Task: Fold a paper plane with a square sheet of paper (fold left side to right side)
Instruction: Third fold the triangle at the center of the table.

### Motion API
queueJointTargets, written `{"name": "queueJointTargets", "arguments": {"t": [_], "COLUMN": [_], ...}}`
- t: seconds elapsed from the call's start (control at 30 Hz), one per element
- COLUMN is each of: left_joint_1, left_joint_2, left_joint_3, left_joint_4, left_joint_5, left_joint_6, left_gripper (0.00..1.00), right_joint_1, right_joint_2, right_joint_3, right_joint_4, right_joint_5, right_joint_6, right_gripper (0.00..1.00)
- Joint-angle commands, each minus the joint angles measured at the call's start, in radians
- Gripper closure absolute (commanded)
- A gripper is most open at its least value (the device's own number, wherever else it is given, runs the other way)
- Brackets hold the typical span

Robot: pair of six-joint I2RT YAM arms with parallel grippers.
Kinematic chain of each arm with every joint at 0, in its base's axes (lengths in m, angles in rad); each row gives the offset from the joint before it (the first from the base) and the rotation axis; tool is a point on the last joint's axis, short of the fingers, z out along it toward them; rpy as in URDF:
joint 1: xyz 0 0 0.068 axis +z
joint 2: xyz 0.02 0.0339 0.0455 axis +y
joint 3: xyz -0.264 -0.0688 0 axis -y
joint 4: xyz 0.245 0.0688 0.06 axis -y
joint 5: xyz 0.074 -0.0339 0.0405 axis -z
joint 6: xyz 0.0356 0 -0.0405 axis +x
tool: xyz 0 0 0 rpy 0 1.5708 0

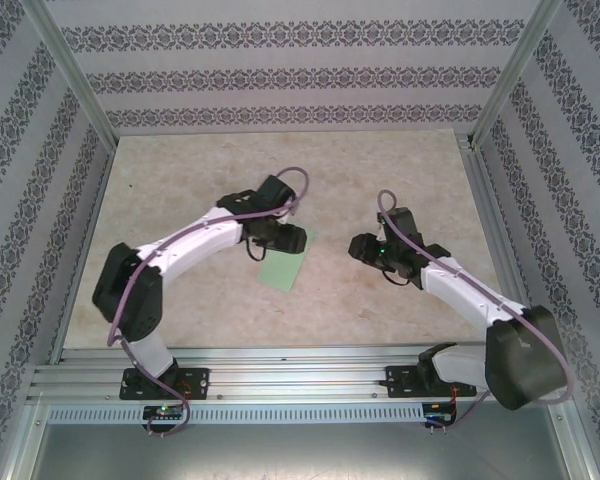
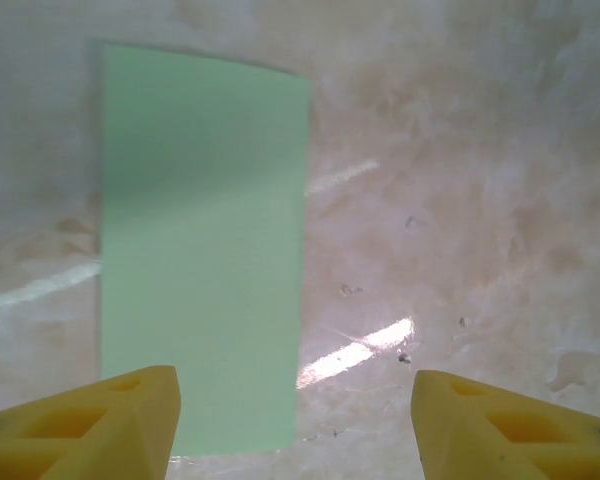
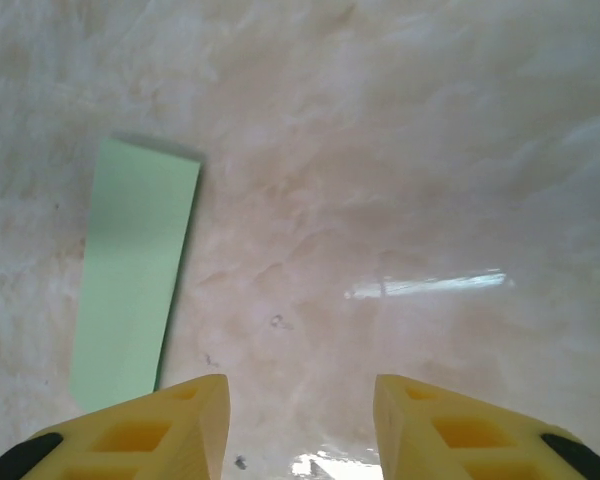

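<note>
The light green sheet of paper (image 1: 285, 266) lies flat on the marble tabletop as a narrow rectangle, folded in half. My left gripper (image 1: 283, 240) hovers over its far end, open, with yellow fingers (image 2: 100, 420) wide apart and nothing between them; the sheet (image 2: 202, 240) lies under the left finger's side. My right gripper (image 1: 361, 247) sits to the right of the sheet, apart from it, open and empty. In the right wrist view the sheet (image 3: 135, 270) lies left of the fingers (image 3: 150, 430).
The beige marble tabletop (image 1: 180, 190) is bounded by patterned walls and metal frame posts (image 1: 75, 75). An aluminium rail (image 1: 280, 380) with the arm bases runs along the near edge.
</note>
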Motion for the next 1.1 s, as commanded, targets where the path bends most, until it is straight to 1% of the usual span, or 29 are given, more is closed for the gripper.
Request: {"name": "queueJointTargets", "arguments": {"t": [0.0,0.1,0.2,0.33,0.53,0.77,0.93,1.07], "left_joint_1": [0.118,0.199,0.238,0.252,0.255,0.254,0.255,0.251], "left_joint_2": [-0.089,-0.120,-0.112,-0.075,0.006,0.066,0.104,0.134], "left_joint_3": [-0.181,-0.289,-0.346,-0.363,-0.350,-0.320,-0.307,-0.292], "left_joint_4": [0.216,0.311,0.380,0.416,0.443,0.424,0.436,0.444], "left_joint_5": [0.189,0.281,0.325,0.338,0.345,0.332,0.356,0.387], "left_joint_6": [-0.054,-0.082,-0.100,-0.104,-0.110,-0.106,-0.113,-0.119], "left_gripper": [0.35,0.34,0.34,0.34,0.33,0.31,0.32,0.34], "right_joint_1": [0.094,0.155,0.188,0.192,0.190,0.173,0.168,0.162], "right_joint_2": [0.124,0.252,0.363,0.489,0.618,0.658,0.656,0.654], "right_joint_3": [0.076,0.158,0.251,0.341,0.428,0.428,0.416,0.403], "right_joint_4": [0.166,0.214,0.215,0.229,0.210,0.206,0.217,0.227], "right_joint_5": [-0.024,-0.026,-0.010,-0.019,-0.031,-0.031,-0.043,-0.053], "right_joint_6": [0.076,0.080,0.060,0.045,0.030,0.023,0.022,0.022], "right_gripper": [0.57,0.58,0.58,0.59,0.60,0.60,0.60,0.60]}}
